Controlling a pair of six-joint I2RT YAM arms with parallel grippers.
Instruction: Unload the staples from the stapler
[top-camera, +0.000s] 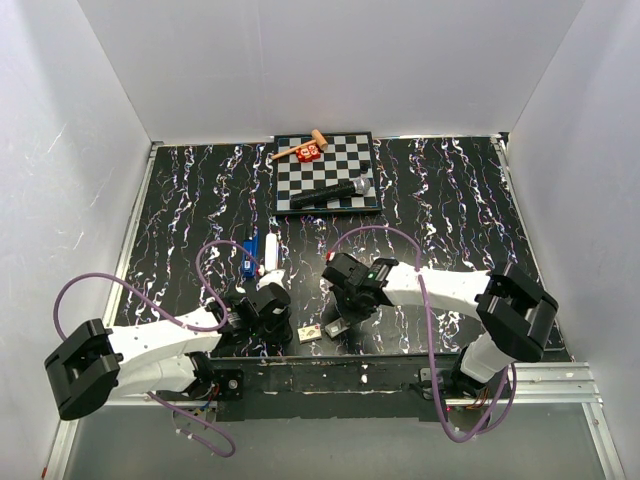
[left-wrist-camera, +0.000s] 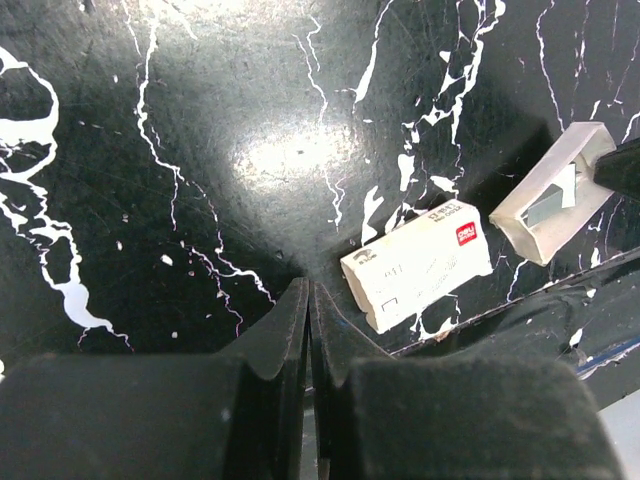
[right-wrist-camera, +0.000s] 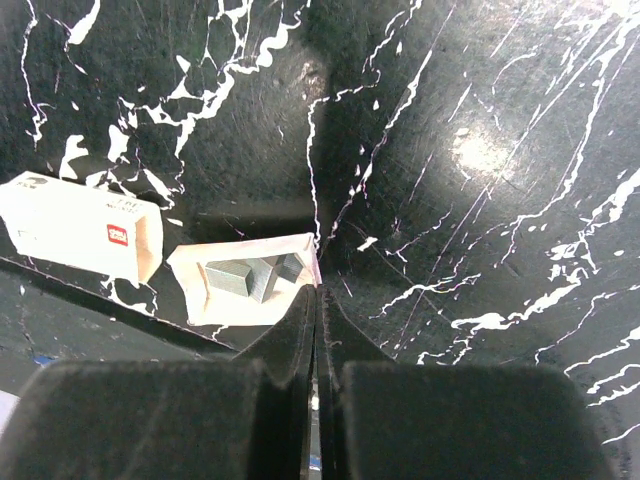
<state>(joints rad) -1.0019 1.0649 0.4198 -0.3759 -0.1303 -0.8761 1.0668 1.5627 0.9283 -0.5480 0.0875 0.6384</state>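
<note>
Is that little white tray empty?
Not empty. The right wrist view shows the little white tray with grey staple blocks lying inside it.

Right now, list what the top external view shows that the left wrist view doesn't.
Top external only: the blue stapler, the chessboard, the microphone. Both: the left end effector, the open tray, and the small white box on the black marbled table.
</note>
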